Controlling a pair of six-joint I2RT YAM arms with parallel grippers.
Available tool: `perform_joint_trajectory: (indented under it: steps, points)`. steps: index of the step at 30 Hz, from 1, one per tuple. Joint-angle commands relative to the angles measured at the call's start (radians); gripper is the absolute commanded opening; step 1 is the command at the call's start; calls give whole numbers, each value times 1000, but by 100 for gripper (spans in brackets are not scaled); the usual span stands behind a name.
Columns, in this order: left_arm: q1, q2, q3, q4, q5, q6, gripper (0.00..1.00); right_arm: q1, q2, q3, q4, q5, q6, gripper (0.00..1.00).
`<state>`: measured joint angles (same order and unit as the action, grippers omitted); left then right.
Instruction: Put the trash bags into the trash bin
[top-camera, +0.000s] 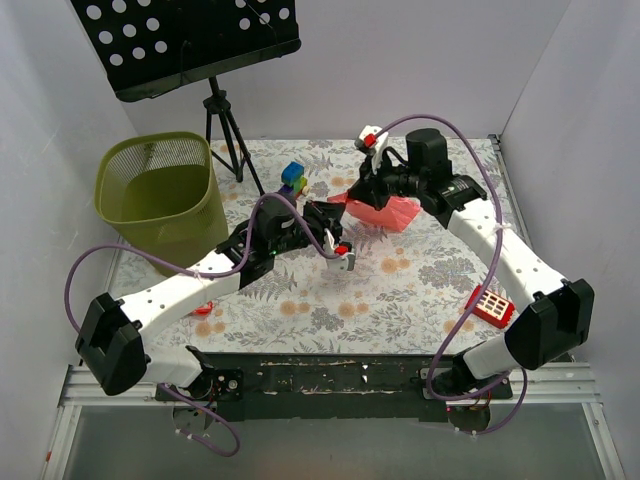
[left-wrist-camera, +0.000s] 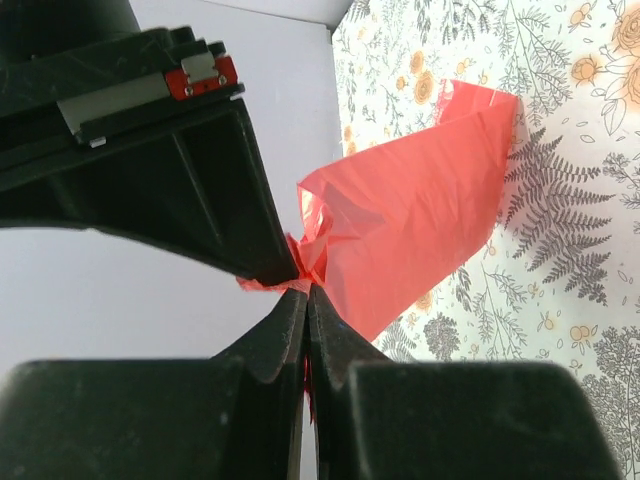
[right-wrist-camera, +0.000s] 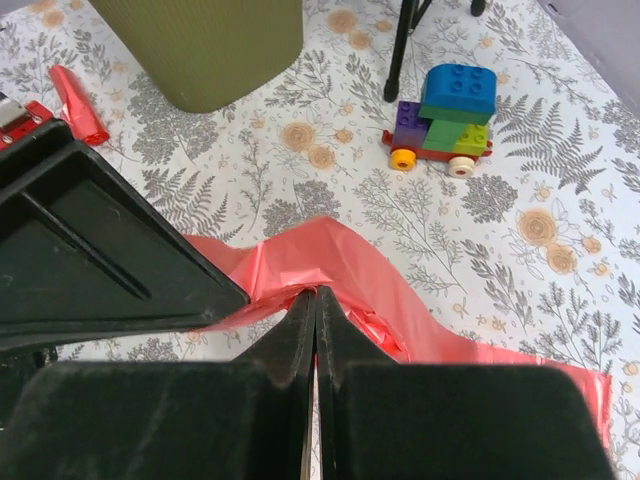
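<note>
A red-pink trash bag (top-camera: 390, 213) is held up above the floral table at centre back, between my two grippers. My left gripper (top-camera: 337, 207) is shut on a bunched edge of it; the left wrist view shows the film (left-wrist-camera: 410, 210) pinched at the tips of the left gripper (left-wrist-camera: 305, 288). My right gripper (top-camera: 358, 198) is shut on the same bag right beside it, and the right gripper (right-wrist-camera: 316, 292) nips a fold of the film (right-wrist-camera: 380, 280). A second, small folded trash bag (right-wrist-camera: 80, 100) lies flat near the olive-green trash bin (top-camera: 185, 225), under my left arm.
The mesh trash bin (right-wrist-camera: 200, 50) stands at the back left. A black music stand (top-camera: 190, 40) on a tripod is behind it. A toy brick car (top-camera: 293, 178) sits mid-back. A red block with white squares (top-camera: 490, 305) lies at the right.
</note>
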<state>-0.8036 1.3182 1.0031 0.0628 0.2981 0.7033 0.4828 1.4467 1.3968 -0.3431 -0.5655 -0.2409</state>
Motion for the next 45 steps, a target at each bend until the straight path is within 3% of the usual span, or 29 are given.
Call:
perform_joint_trajectory:
  steps: [1,8,14,25,37,45]
  points:
    - [-8,-14,-8,-17,-14,7,0,65,-25,-5,67,-24,31,1]
    - [4,72,11,90,-160,-56,0,160,-167,-169,46,-4,52,1]
    - [6,29,22,75,-137,-56,0,148,-200,-237,47,45,8,1]
    - [-8,-10,39,29,-37,-45,0,134,-155,-216,82,79,-22,1]
    - [-9,-8,-4,-49,-40,-36,0,123,-89,45,105,33,64,1]
    - [-14,-56,26,52,-48,-47,0,122,-59,-96,73,101,-69,1]
